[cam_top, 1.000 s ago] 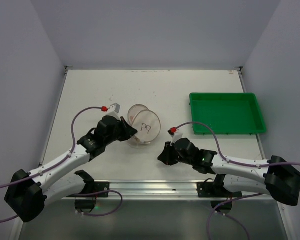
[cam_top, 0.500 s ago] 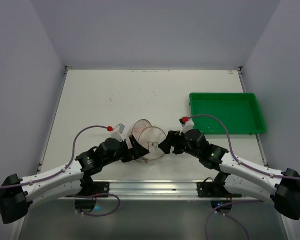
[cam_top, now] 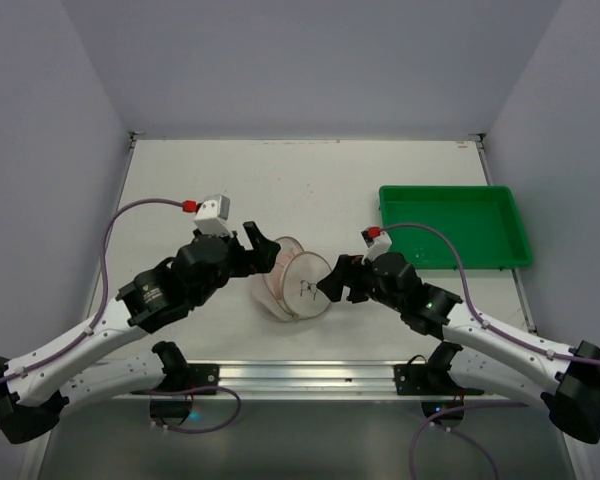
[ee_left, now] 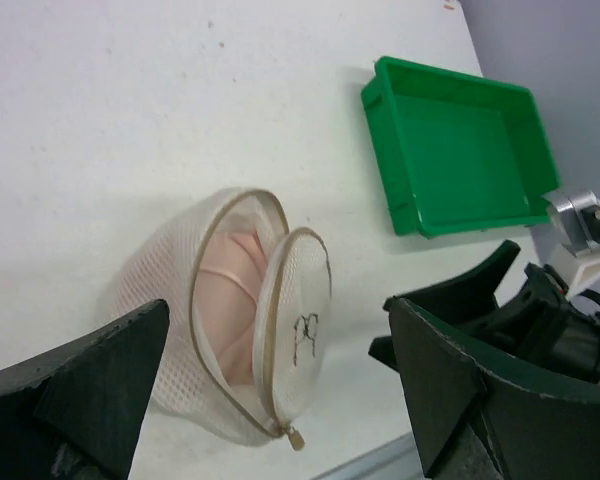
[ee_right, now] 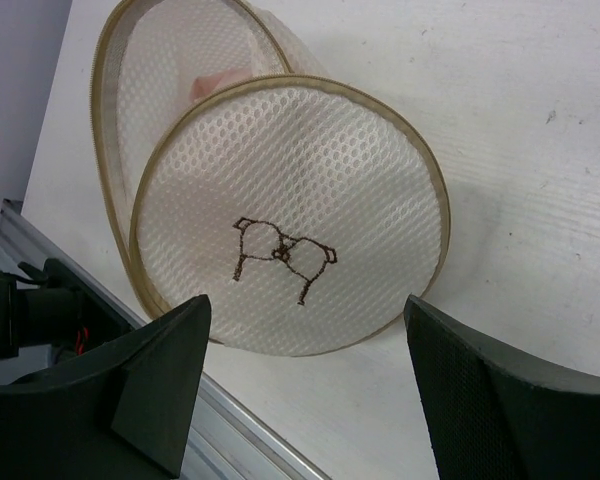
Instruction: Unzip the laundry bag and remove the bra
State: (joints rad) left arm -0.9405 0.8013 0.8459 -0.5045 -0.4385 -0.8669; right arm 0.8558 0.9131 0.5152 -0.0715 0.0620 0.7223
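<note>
Already unzipped, the laundry bag [ee_left: 158,295] exposes the bra [ee_left: 228,308].

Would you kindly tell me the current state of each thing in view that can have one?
Bag: unzipped, lid ajar.
Bra: inside the bag, not yet taken out.
Tray: empty.
Left claw: open, holding nothing.
Right claw: open, holding nothing.

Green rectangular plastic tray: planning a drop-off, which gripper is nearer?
Right. The right gripper is left of the green plastic tray; the left gripper is farther, beyond the white mesh laundry bag.
</note>
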